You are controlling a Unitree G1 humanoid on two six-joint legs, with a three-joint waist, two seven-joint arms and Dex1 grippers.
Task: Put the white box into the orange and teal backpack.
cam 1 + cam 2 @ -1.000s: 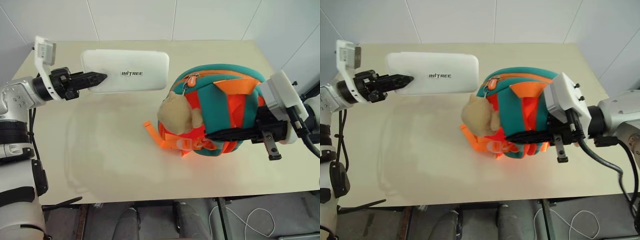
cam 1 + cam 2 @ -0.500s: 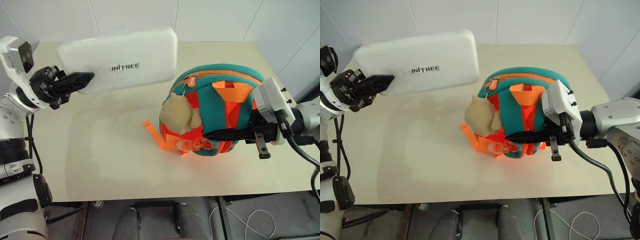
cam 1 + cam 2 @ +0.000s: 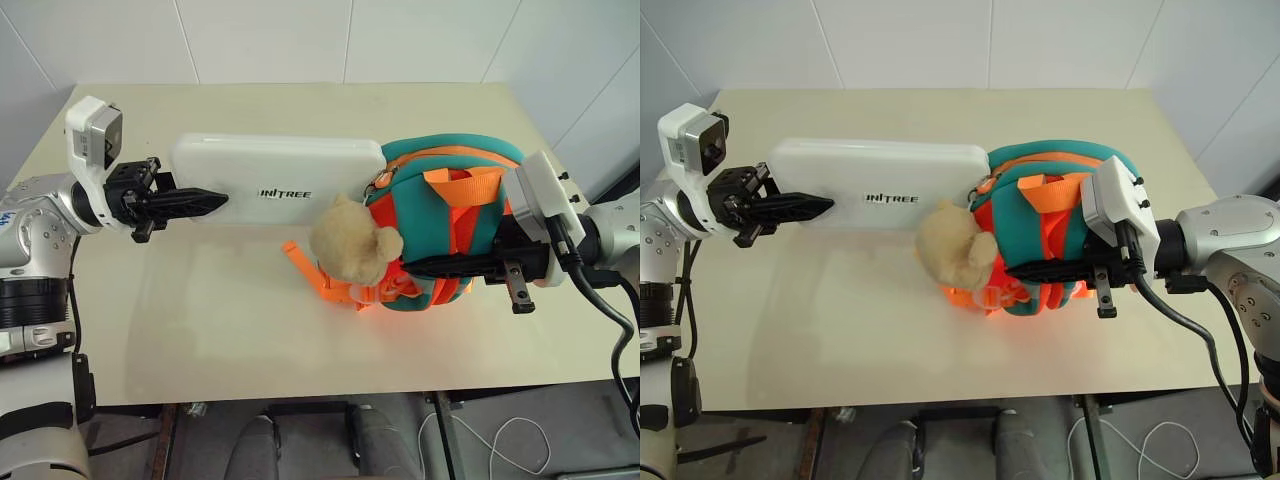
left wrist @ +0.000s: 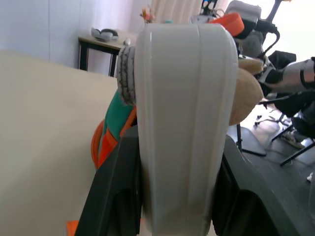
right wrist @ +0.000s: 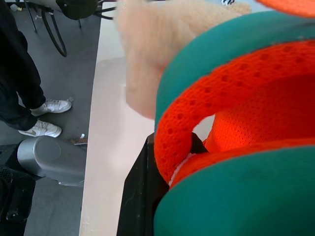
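I hold the white box point(image 3: 280, 180) level above the table point(image 3: 250, 320), my left hand point(image 3: 185, 203) clamped on its end, its far end touching the orange and teal backpack point(image 3: 440, 240). My right hand point(image 3: 450, 266) is pinched shut on the backpack's straps. This looks like the insertion step; next I must steer the box into the opening.

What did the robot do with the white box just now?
The left gripper, shut on the white box, first lifted and tilted it, then brought it down level and pushed its far end against the backpack's zipper side. The right gripper kept holding the backpack's strap, and the backpack stayed on the table.
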